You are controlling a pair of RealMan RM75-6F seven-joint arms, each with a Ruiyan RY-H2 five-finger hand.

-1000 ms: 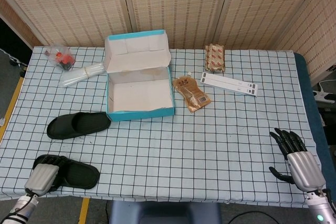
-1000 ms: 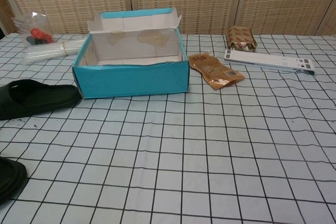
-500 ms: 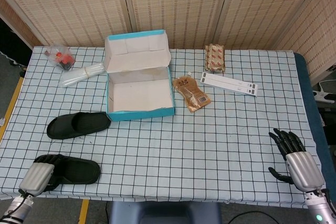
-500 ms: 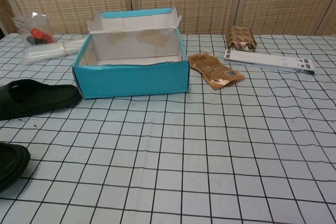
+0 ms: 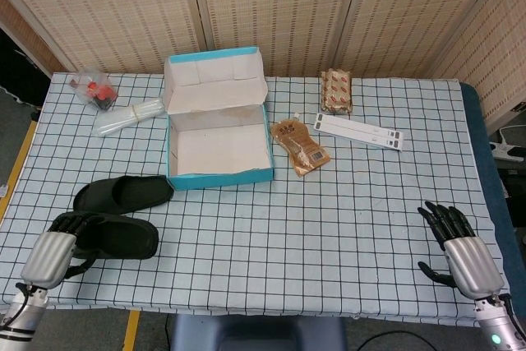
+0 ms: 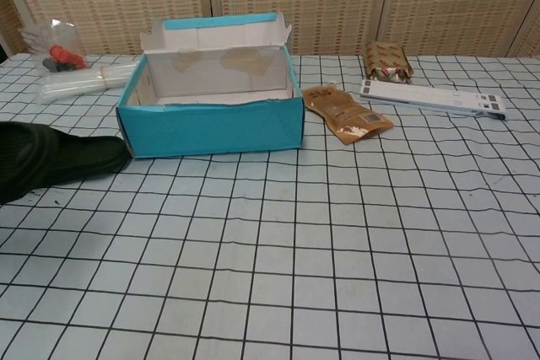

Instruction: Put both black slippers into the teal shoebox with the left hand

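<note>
gripping near slipper point(image 5: 111, 234) by its toe end, left hand point(image 5: 51, 254) (lifted to clear the table) | other slipper point(image 5: 123, 194) lies beside teal shoebox point(image 5: 219, 175) | right hand point(image 5: 460, 244) idle, fingers spread, empty

From the chest, the slippers point(image 6: 51, 158) show only as one dark mass cut off by the left edge, so the two cannot be told apart there, and neither hand shows at all; from the head, the left hand point(image 5: 51, 254) covers the toe end of the nearer slipper point(image 5: 115, 236), its fingertips hidden against the black, and that slipper overlaps the near edge of the farther slipper point(image 5: 125, 193). The left arm runs out at the bottom left corner and the right hand point(image 5: 460, 248) is cut at the wrist by the bottom edge; the print on the brown pouch point(image 5: 300, 147) and the white strip point(image 5: 360, 131) is too small to read; the contents of the clear bag point(image 5: 93, 90) at the far left are unclear beyond something red.
</note>
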